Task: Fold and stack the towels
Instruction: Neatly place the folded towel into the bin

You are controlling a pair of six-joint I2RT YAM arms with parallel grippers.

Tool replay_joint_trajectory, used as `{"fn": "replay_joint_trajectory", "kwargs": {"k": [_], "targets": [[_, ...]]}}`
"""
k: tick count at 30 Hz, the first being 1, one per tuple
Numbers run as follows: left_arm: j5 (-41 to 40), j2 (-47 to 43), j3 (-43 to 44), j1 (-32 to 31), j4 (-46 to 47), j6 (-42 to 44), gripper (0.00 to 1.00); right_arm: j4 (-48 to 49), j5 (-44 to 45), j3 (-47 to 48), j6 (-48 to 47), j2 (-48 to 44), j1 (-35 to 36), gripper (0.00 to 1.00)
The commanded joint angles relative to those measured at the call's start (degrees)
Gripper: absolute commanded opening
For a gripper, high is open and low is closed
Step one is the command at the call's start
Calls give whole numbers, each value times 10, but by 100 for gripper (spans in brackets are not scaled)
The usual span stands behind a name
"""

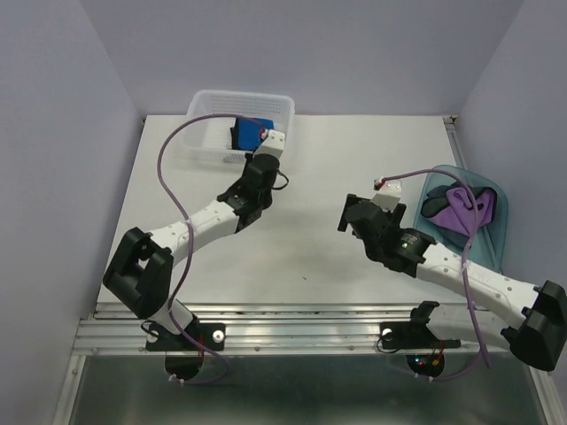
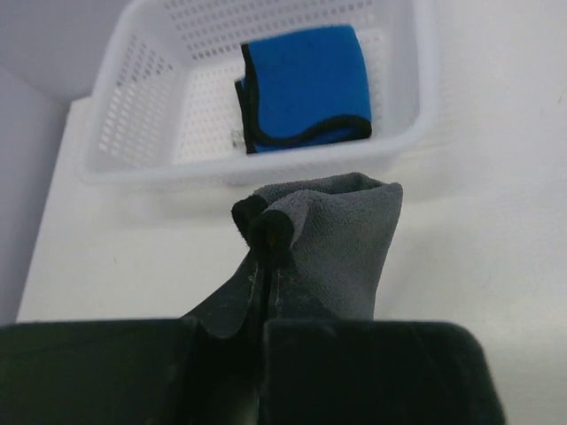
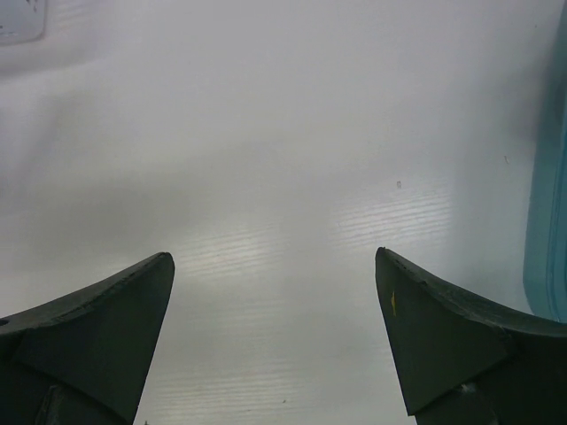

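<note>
A folded bright blue towel (image 2: 304, 87) lies in the white mesh basket (image 2: 133, 106), also seen from above as the blue towel (image 1: 249, 133). My left gripper (image 2: 266, 237) is shut on a dark grey towel (image 2: 341, 252), held just in front of the basket's near wall. From above, the left gripper (image 1: 268, 149) sits at the basket's (image 1: 205, 111) front edge. My right gripper (image 3: 275, 266) is open over bare table with nothing between its fingers (image 3: 425, 328). A purple towel (image 1: 467, 209) and a black towel (image 1: 437, 206) lie crumpled in the blue tub (image 1: 498, 232).
The basket stands at the back left of the table, the tub at the right edge. The tub's rim (image 3: 549, 221) shows at the right of the right wrist view. Purple cables loop off both arms. Walls close in the table on three sides.
</note>
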Motion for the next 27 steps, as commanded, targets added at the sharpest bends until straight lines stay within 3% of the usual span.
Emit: {"fn": "replay_joint_trajectory", "kwargs": {"k": [1,8,18,27], "targets": [[33,1,97,43,77,127,0,32,47,-17,-8,-15,-2,100],[109,81,258,106,25,149,0,42,77,-22,-16,-3,-3,100],[129,253,525,132,-70,142,0,38,88,-17,-10,26,-16,100],[141,338,615,137,-103,86,0,47,77,-19,-15,30,-29,100]]}}
